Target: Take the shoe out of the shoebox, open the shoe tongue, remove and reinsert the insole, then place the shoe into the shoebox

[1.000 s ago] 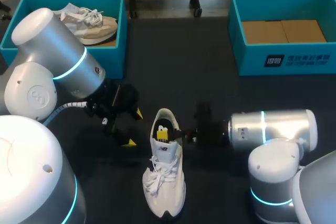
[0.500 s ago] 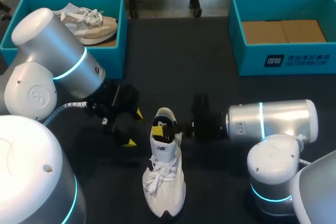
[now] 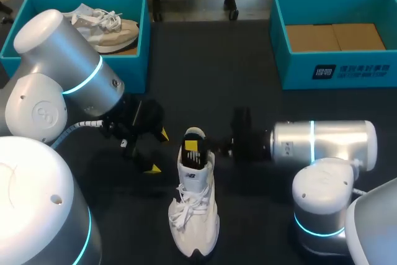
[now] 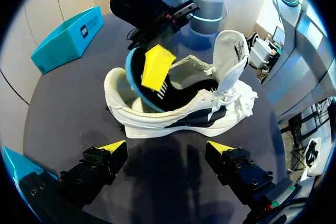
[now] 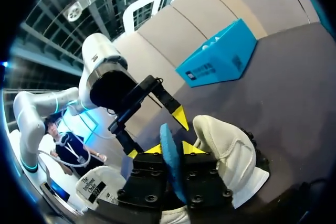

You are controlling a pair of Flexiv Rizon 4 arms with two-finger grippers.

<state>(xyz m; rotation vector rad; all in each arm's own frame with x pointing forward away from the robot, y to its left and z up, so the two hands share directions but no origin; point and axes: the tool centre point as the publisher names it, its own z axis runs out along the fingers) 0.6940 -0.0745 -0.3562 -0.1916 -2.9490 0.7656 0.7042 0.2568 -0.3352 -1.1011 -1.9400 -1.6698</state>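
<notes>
Currently the white shoe (image 3: 193, 215) stands on its sole on the dark table (image 3: 205, 72), between the two arms, toe toward the robot and heel toward the far side. Its laces (image 3: 185, 212) lie loose over the forefoot. In the left wrist view the tongue (image 4: 233, 51) is pulled up and stands clear of the opening.

Right gripper (image 5: 171, 149): comes in from the shoe's right side and sits at the heel opening. Its fingers are clamped on the insole (image 4: 135, 77), one yellow tip against each face. The insole is black on top with a blue edge. It stands tilted, its lower end inside the shoe and its upper part raised above the collar.

Left gripper (image 3: 157, 151): just beside the shoe's left side, level with the heel, not touching it. Its fingers are spread wide with nothing between them, and the shoe lies ahead of them.

Far left corner: a teal shoebox (image 3: 144, 41) holds a second, beige shoe (image 3: 105, 26). Far right corner: another teal box (image 3: 277, 41) shows a brown cardboard floor (image 3: 335, 36). Both boxes stand well apart from the white shoe.
</notes>
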